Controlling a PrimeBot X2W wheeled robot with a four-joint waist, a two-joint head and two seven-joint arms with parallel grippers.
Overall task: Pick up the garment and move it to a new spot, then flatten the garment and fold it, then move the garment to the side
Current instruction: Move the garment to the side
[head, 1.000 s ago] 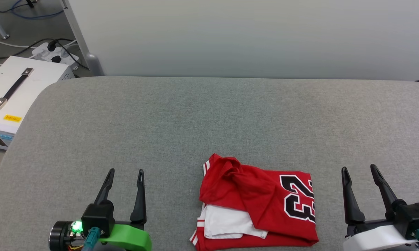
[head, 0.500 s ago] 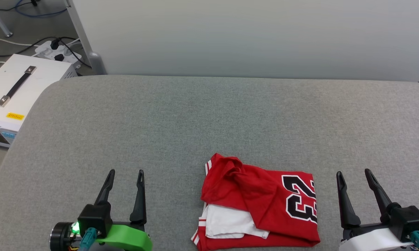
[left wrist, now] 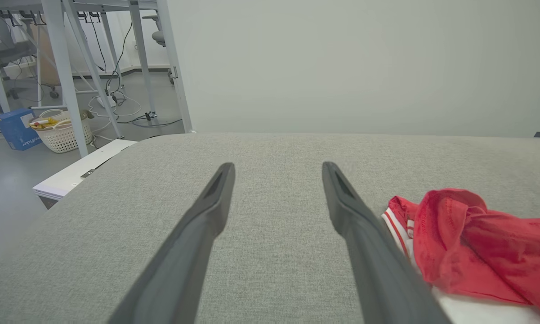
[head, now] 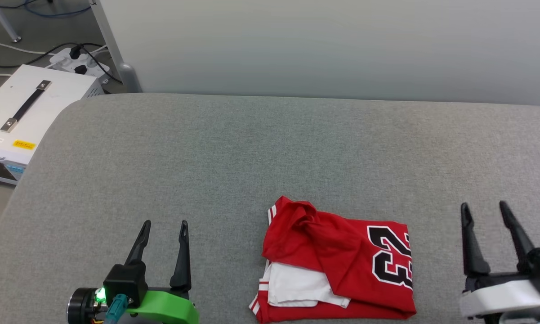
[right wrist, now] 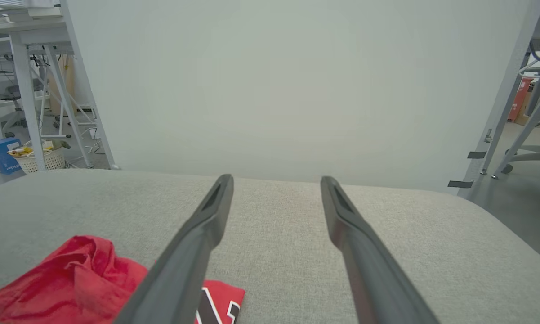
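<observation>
Broadly, the grey padded surface lies bare across the middle and upper frame of the head view, and its far edge meets a pale wall panel. The garment lies loosely folded at lower centre-right, close to the bottom edge, between the grippers and touching neither. The left gripper at lower left and the right gripper at lower right both have their fingers spread and empty. A white case sits beyond the surface's edge at upper left.
</observation>
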